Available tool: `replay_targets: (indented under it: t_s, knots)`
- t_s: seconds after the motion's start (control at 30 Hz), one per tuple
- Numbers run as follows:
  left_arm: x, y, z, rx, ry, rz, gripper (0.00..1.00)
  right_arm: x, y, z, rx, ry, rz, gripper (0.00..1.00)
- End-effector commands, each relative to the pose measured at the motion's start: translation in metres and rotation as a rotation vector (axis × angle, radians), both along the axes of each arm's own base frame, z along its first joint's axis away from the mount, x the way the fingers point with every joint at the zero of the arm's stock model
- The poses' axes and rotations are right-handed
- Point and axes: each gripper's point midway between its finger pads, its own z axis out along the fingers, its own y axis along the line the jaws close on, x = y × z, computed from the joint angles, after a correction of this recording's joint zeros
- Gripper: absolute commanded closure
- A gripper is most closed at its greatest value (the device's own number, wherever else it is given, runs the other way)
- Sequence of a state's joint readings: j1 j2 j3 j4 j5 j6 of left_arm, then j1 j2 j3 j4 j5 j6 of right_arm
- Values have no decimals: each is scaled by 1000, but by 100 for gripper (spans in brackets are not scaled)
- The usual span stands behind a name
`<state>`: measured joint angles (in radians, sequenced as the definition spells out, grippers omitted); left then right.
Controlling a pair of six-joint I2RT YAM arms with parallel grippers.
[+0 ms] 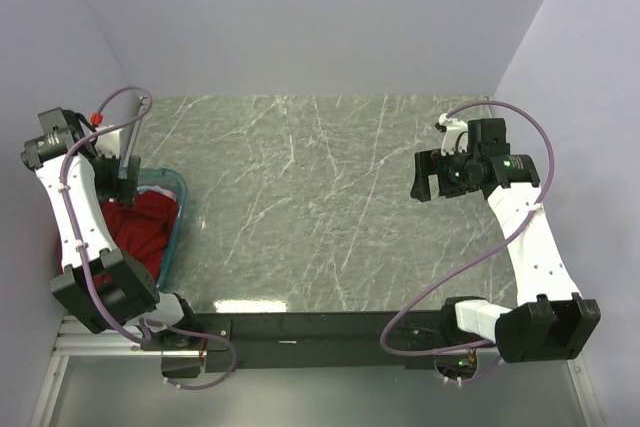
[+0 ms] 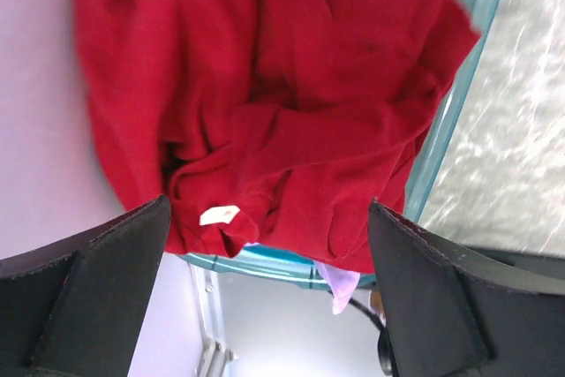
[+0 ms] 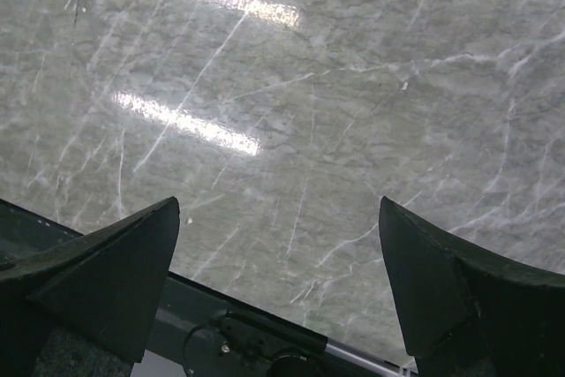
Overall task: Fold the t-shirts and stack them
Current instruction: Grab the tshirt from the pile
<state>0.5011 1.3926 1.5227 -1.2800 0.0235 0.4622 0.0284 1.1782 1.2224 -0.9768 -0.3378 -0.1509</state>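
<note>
A crumpled red t-shirt lies in a teal basket at the table's left edge. In the left wrist view the red t-shirt fills the frame, with a white tag and a bit of lilac cloth hanging below it. My left gripper hovers over the basket, open and empty, its fingers wide apart. My right gripper is open and empty above the bare marble table at the right; its fingertips touch nothing.
The teal basket rim runs beside the marble top. A black rail with the arm bases lines the near edge. Pale walls close in on the left, back and right. A purple cable loops by the right arm.
</note>
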Motion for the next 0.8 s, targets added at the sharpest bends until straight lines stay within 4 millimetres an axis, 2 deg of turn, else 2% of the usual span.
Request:
replay_targets:
  t_s: [0.0, 0.2, 0.37, 0.4, 0.43, 0.47, 0.5, 0.57, 0.6, 0.67, 0.77]
  knots:
    - [-4, 5, -18, -5, 48, -51, 1, 7, 5, 2, 14, -34, 28, 0]
    - [1, 11, -56, -30, 89, 1, 1, 8, 7, 1, 23, -30, 36, 0]
    - [4, 10, -71, -52, 108, 4, 2, 7, 2, -1, -3, -38, 33, 0]
    - [7, 11, -68, -54, 97, 5, 6, 7, 1, -1, -7, -40, 32, 0]
    - [8, 11, -66, -56, 90, 6, 16, 6, 2, -3, -7, -35, 34, 0]
    - [9, 8, -64, -65, 85, 0, 22, 6, 2, -3, -7, -38, 34, 0]
    - [11, 9, -59, -64, 73, 0, 37, 5, 2, -1, -6, -44, 34, 0]
    - [9, 7, -58, -75, 84, -3, 54, 6, 2, -3, -8, -43, 31, 0]
    - [11, 8, -55, -76, 84, -4, 75, 6, 1, -4, -9, -43, 29, 0]
    - [11, 7, -52, -80, 84, 0, 99, 6, 1, -4, -10, -39, 31, 0]
    - [16, 6, -34, -86, 47, -5, 100, 8, 1, -3, -13, -43, 31, 0]
